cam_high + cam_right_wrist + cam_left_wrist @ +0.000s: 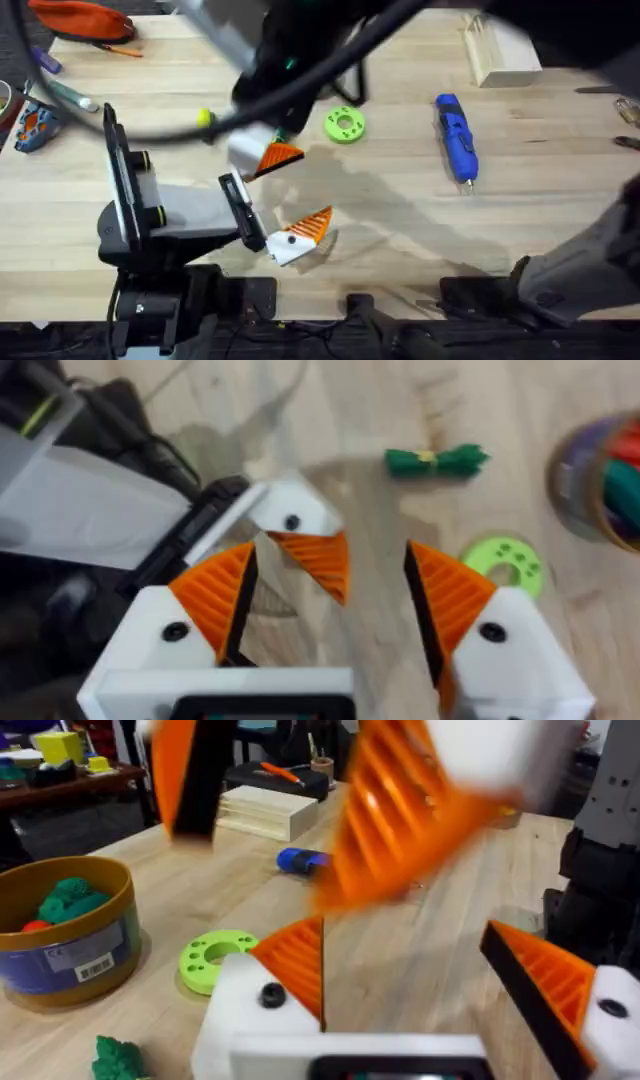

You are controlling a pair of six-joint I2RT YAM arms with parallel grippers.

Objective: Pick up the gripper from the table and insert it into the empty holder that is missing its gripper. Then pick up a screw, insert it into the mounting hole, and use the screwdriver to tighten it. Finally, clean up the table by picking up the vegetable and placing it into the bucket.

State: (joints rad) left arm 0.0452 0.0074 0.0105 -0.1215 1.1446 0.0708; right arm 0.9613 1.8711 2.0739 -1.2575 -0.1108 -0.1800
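The mustard-yellow bucket [75, 955] stands upright on the wooden table [400, 230]. It contains green crinkled vegetable pieces and one red piece. A further green vegetable [118, 1060] lies on the table just beside the bucket, outside it. The green round disc [345, 125] lies flat near the bucket, apart from it.

The left gripper [405, 930] is low over the near middle of the table. Its fingers are spread and nothing is between them. The right gripper [375, 560] reaches across from the right and hangs just beyond the left gripper. Its fingers are also spread.

Nothing is held between the right gripper's fingers.

The blue screwdriver [455, 135] lies flat on the right far part of the table, well apart from both grippers. Its metal tip points to the near side. A pale wooden block [500, 50] lies beyond it.
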